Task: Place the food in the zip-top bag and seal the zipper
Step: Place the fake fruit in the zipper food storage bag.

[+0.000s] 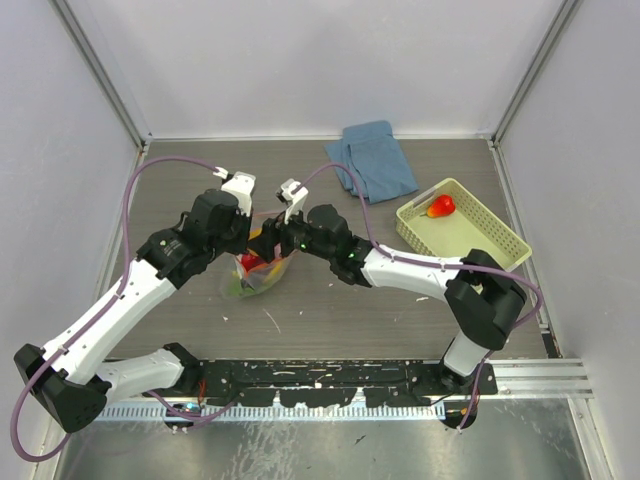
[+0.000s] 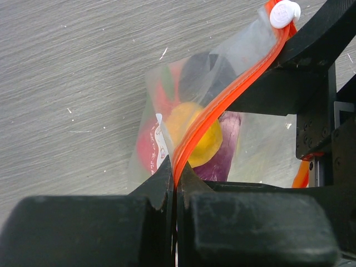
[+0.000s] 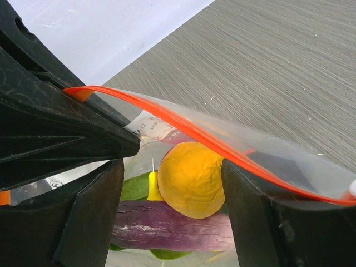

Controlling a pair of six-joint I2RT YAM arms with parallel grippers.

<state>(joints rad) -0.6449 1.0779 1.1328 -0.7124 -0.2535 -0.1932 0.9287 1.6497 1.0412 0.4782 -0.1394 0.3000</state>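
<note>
— State of the left gripper [image 2: 173, 186]?
— Pressed together, pinching the zipper [image 2: 222, 103], with the white slider [image 2: 285, 13] at the strip's other end.
— And the right gripper [image 3: 169, 164]?
— Spread wide, the zip-top bag [image 1: 262, 278] showing between its fingers.
— Place of the bag?
— Near the middle, between the two grippers, holding a yellow fruit [image 3: 192, 178] and an eggplant [image 3: 167, 231].
— Any food outside?
— One red fruit [image 1: 440, 207], in the basket [image 1: 500, 245] at far right.

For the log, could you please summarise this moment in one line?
left gripper shut on zipper; right gripper open; food in zip-top bag; red fruit in basket
</note>
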